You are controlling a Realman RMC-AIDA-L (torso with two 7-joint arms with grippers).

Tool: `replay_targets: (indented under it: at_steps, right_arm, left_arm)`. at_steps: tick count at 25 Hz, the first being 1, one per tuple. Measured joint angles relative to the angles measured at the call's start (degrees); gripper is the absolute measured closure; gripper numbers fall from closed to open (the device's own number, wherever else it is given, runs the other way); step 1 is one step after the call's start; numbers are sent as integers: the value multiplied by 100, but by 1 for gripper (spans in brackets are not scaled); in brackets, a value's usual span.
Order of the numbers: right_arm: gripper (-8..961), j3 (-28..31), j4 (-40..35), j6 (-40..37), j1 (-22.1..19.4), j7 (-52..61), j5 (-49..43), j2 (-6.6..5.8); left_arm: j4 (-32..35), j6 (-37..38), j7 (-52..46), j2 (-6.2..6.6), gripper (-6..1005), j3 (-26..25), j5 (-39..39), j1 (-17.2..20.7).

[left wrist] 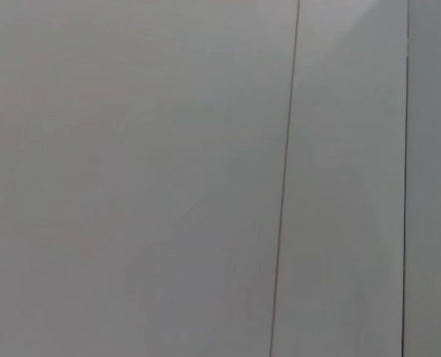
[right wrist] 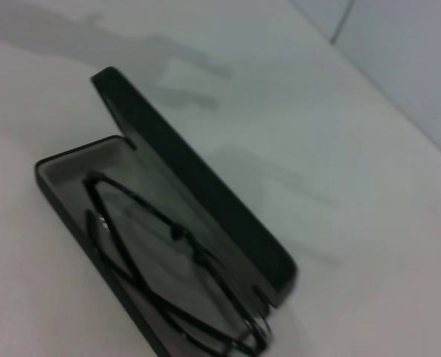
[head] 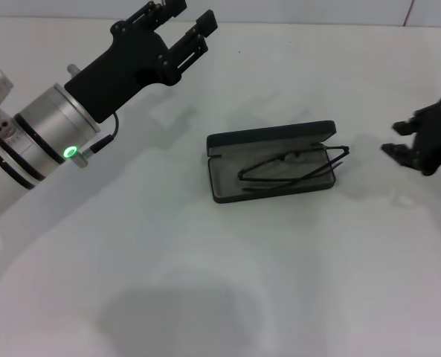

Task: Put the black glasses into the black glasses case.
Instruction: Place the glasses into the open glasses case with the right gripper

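Note:
The black glasses case (head: 271, 138) lies open in the middle of the white table, lid raised at the back and grey lining showing. The black glasses (head: 294, 169) lie folded in its tray, with one end resting over the rim on the right. The right wrist view shows the case (right wrist: 190, 171) and the glasses (right wrist: 168, 253) close up. My right gripper (head: 395, 138) is open and empty, just right of the case and apart from it. My left gripper (head: 187, 16) is open and empty, raised at the far left, well away from the case.
The white table (head: 205, 297) carries nothing else in view. The left wrist view shows only a plain pale surface with thin seam lines (left wrist: 283, 193). A wall edge (right wrist: 398, 67) runs behind the table.

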Motion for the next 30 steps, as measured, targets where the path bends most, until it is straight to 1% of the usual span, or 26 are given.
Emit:
replay_targets:
  at_steps: [6,11,18,23,30]
  right_arm:
    - [640,-394,718,236,574,6,-14,12]
    - [640,-570,1067,340,916,9,40,18]
    - [639,-815,1176,527,1006,4,119,27]
    - [639,-830,1076,450,965,-42,405,0]
    - [638,-778,1072,425,945,-50,399,-7]
  left_arm:
    - [0,-3,-19,0,403,0,53,0]
    - [0,-3,-25,0,404,0,57,13]
    - [0,-3,-25,0,404,0,61,17]
    - [0,-3,-25,-5,404,0,62,6]
    - [0,-3,-13,-8,404,0,62,-10]
